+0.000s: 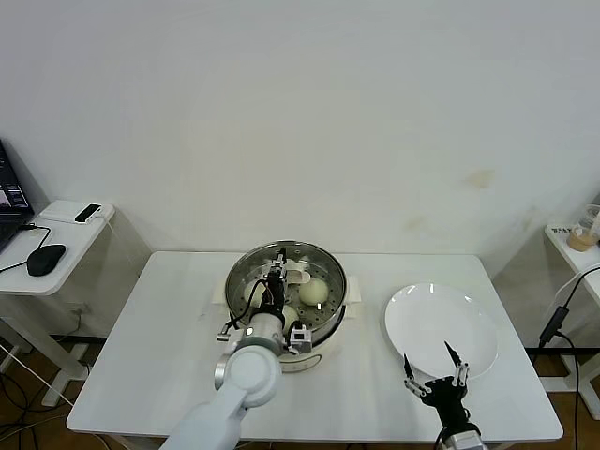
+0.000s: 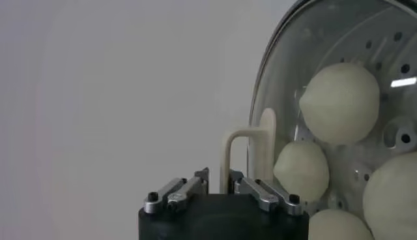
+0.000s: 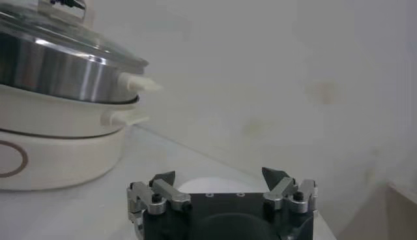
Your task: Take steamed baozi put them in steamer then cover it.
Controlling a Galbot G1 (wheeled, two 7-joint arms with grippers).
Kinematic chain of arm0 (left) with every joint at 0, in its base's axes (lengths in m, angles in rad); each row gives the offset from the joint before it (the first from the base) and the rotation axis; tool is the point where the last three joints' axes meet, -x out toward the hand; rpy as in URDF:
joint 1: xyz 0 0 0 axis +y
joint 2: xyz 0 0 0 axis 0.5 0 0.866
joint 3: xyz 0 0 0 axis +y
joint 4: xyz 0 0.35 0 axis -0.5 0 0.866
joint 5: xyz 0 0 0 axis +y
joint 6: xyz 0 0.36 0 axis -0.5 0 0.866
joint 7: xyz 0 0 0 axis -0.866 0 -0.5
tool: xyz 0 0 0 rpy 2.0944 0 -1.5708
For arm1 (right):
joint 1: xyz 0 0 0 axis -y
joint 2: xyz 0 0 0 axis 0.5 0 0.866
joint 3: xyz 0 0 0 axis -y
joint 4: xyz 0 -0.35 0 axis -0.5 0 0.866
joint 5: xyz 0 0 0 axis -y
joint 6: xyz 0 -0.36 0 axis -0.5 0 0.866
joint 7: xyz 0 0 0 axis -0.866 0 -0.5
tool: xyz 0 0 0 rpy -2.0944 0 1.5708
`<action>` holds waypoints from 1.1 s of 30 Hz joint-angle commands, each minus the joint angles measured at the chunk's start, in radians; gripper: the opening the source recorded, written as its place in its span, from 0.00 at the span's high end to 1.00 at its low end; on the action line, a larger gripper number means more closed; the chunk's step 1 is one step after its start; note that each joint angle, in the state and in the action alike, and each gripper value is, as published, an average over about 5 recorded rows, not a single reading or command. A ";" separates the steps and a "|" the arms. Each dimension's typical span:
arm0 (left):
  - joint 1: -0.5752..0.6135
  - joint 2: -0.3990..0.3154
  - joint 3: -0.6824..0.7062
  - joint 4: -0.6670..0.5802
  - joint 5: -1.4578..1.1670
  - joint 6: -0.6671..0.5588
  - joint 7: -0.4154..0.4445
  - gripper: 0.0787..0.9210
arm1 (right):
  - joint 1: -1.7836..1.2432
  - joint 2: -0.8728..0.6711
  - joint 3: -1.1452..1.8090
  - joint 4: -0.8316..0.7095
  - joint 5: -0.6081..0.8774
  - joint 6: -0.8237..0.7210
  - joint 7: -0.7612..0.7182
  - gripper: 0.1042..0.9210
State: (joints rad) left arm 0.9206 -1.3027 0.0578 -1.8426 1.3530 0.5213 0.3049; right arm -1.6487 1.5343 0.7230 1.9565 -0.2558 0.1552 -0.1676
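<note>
The steamer [image 1: 330,317] stands at mid-table, a steel basket [image 3: 58,73] on a cream pot base. The glass cover [image 1: 323,269] lies on it, and its rim [image 3: 71,39] rests on the basket. Through the glass I see steamed baozi [image 2: 339,101], a second one [image 2: 301,169] and a third [image 2: 394,195]. My left gripper [image 1: 275,278] is over the cover. Its fingers straddle the cream bar handle [image 2: 242,147] with a thin gap showing, so the left gripper [image 2: 218,175] is open. My right gripper [image 1: 436,364] hangs open and empty at the plate's near edge.
A flat white plate [image 1: 441,319] with nothing on it lies right of the steamer; its edge [image 3: 208,184] shows past the right gripper [image 3: 218,173]. A side desk with a mouse [image 1: 45,258] is at the far left. A wall runs behind the table.
</note>
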 commanded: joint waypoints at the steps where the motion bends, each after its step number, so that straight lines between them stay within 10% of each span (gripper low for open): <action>1: 0.070 0.042 -0.007 -0.123 -0.009 -0.007 -0.003 0.58 | -0.004 0.003 -0.002 0.002 -0.007 -0.001 0.000 0.12; 15: 0.336 0.129 -0.101 -0.414 -0.233 -0.107 -0.167 0.13 | -0.019 -0.037 -0.002 -0.003 0.045 -0.003 0.003 0.12; 27: 0.745 0.073 -0.690 -0.331 -1.492 -0.699 -0.492 0.12 | -0.017 -0.073 -0.034 -0.017 0.110 -0.010 0.001 0.12; 33: 0.868 0.050 -0.766 -0.333 -1.668 -0.632 -0.509 0.12 | -0.024 -0.090 -0.050 -0.005 0.151 -0.023 -0.009 0.12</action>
State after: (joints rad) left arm 1.4966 -1.2184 -0.3872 -2.1824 0.4772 0.1077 -0.0551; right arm -1.6683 1.4693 0.6912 1.9461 -0.1672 0.1464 -0.1682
